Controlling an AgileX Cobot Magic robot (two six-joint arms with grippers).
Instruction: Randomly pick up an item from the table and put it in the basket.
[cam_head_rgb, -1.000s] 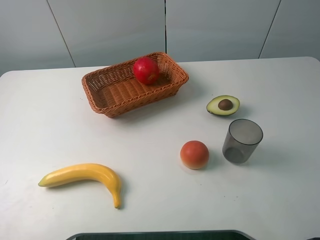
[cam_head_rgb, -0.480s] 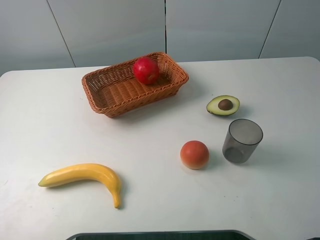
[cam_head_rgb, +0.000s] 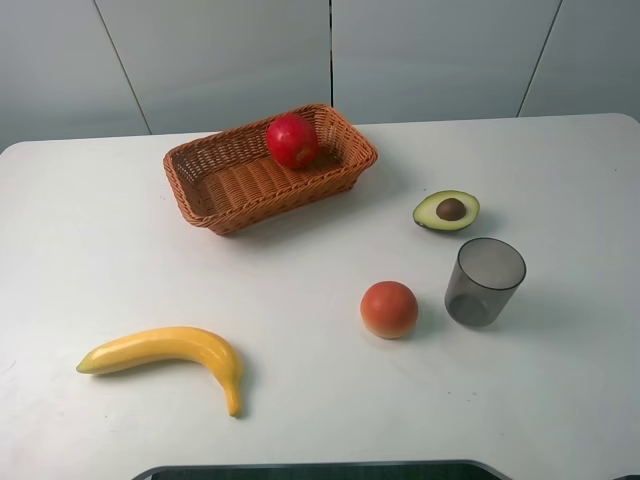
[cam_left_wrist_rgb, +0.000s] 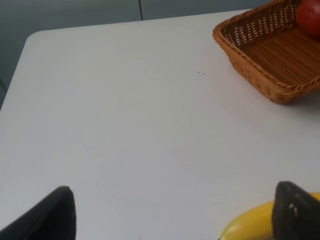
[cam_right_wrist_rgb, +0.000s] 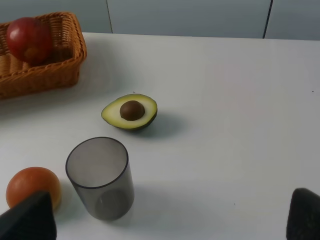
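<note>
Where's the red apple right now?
In the exterior high view the red apple sits inside the wicker basket, at its far right end against the back wall, near the table's far edge. Neither gripper is near it.

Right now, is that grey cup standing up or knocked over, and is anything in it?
Upright and empty: the grey cup stands on its base with its open mouth up, and its bare bottom shows through.

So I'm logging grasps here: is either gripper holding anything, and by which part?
Nothing is held. Both grippers, left gripper and right gripper, are open and empty; the apple lies in the basket.
</note>
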